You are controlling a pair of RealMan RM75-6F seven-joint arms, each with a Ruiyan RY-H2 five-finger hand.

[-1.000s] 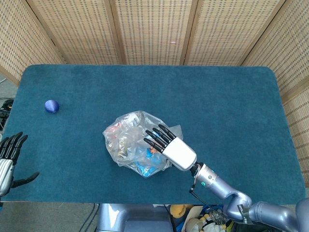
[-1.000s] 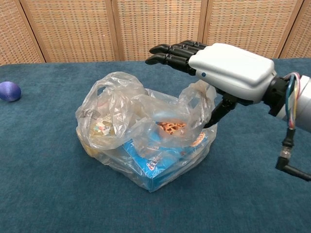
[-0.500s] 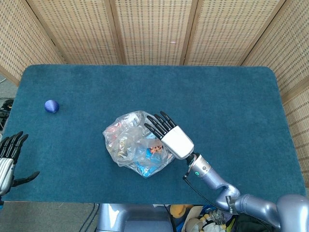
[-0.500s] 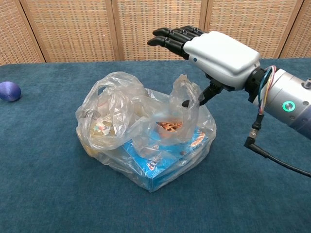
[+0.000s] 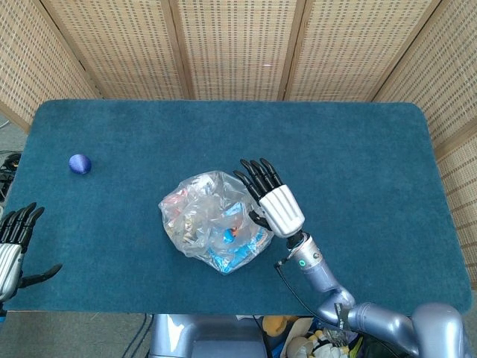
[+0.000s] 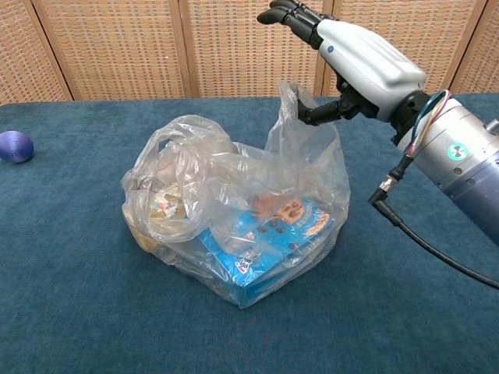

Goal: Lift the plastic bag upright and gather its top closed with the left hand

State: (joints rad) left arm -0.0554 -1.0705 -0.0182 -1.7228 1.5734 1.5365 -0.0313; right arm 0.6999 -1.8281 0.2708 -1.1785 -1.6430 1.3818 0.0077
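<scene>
While your right hand (image 6: 366, 66) pinches the crinkled clear plastic bag (image 6: 234, 214) by its lifted edge below the thumb, your left hand (image 5: 13, 250) rests open.

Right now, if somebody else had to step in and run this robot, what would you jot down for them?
Right hand: thumb hooked in one handle of the plastic bag, lifting that side; other fingers spread.
Left hand: open, idle at the table's near left edge, away from the bag.
Bag mid-table, slumped, blue box inside.
Done: one handle raised.
Left: stand the bag upright, gather its top with the left hand.
</scene>
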